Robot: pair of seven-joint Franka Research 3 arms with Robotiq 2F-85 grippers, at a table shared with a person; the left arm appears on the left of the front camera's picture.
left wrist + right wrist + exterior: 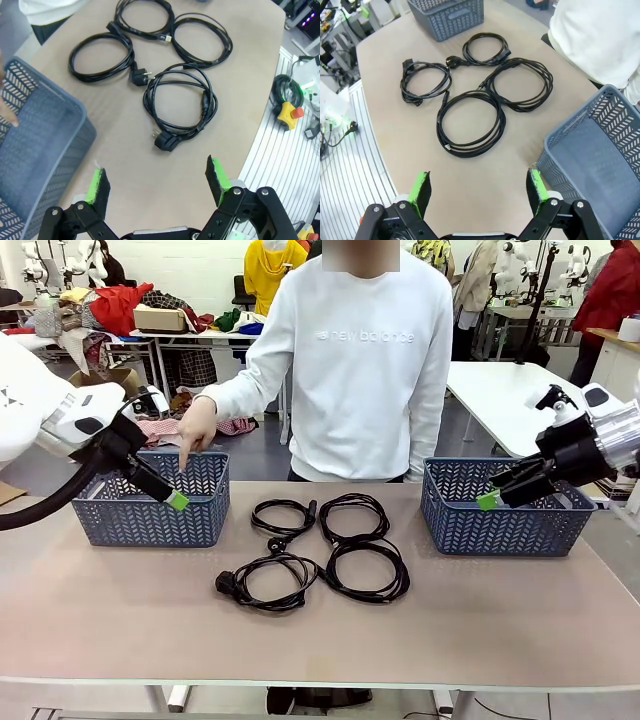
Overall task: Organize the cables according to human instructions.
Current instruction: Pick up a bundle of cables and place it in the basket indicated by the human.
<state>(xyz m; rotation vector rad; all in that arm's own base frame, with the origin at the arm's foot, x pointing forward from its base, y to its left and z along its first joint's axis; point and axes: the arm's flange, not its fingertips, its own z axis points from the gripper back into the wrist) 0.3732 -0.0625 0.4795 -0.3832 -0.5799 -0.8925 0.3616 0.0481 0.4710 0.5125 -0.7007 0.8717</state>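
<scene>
Nearest to us, on the flat beige table, lie the four thin black cables, each wound into a round coil. They sit together in the middle in two rows, touching or almost touching, and at least two of them end in a thick black plug. We think they are put there so that both arms can reach them equally. A little farther, the left gripper hangs by the near rim of the left basket, a blue-grey plastic box with lattice walls, and the right gripper hangs by the right basket of the same kind. The fingers of both grippers are spread wide and hold nothing, and both wrist cameras look down at the coils, so we judge that the arms wait for an order. At the far side a person in a white sweater points one hand, forefinger down, into the left basket, probably to tell where a cable must go.
</scene>
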